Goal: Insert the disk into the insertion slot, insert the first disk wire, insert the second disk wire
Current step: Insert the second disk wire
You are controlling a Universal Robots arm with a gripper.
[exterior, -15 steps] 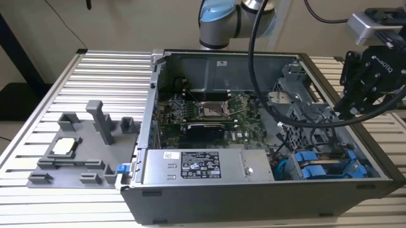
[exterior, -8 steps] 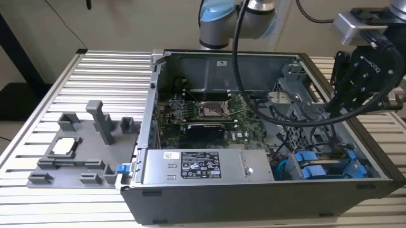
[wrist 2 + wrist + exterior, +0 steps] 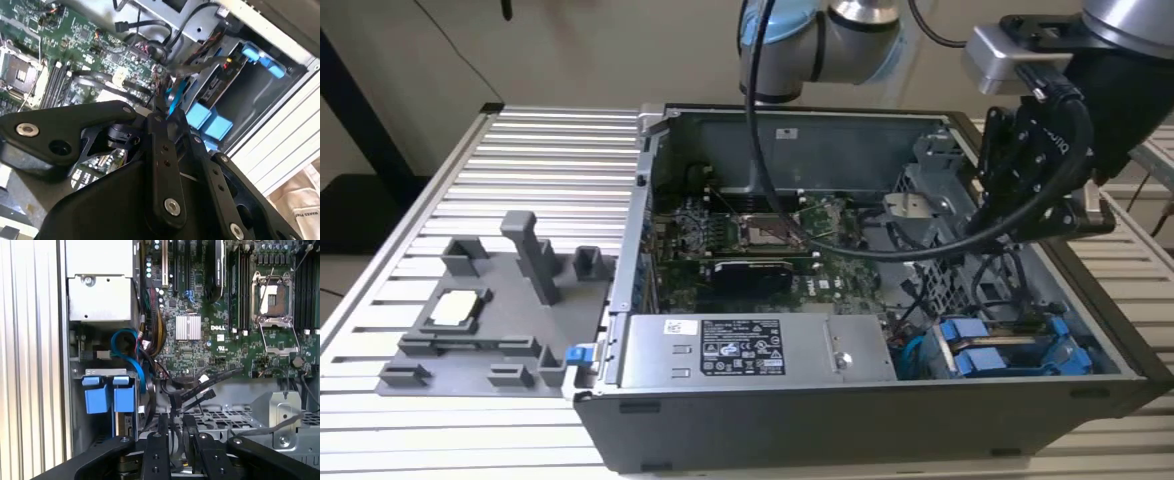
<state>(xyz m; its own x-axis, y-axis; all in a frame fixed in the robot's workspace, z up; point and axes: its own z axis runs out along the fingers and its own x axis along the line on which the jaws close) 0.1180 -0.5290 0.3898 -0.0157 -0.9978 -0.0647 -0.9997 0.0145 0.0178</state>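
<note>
Currently, the computer case [image 3: 854,420] lies open on a ribbed aluminium table [image 3: 547,160].

1. Contents of the case, by clock position in the exterior view:
- 4 o'clock: the insertion slot [image 3: 1041,335], a rectangular bay of grey perforated sheet metal. It contains the disk [image 3: 1014,352], a boxy drive in a bright blue plastic carrier. In the first wrist view the carrier's [image 3: 122,399] two blue tabs sit side by side at the bay mouth.
- 6 o'clock: a silver-grey power-supply box [image 3: 734,350] with a white label.
- Centre: the green motherboard [image 3: 827,225], which carries a square, metal-framed processor socket [image 3: 767,232].
- A glossy blue cable [image 3: 120,340] loops between the power-supply box and the disk.

2. The gripper [image 3: 1054,220], matt black, hangs over the drive cage at 2 o'clock of the case. In the first wrist view its fingers [image 3: 162,440] stand almost together. They hold nothing; the black cables seen between them run through the case below.

3. Outside the case, at 9 o'clock, a grey moulded fixture tray [image 3: 467,330] sits on the table.
</note>
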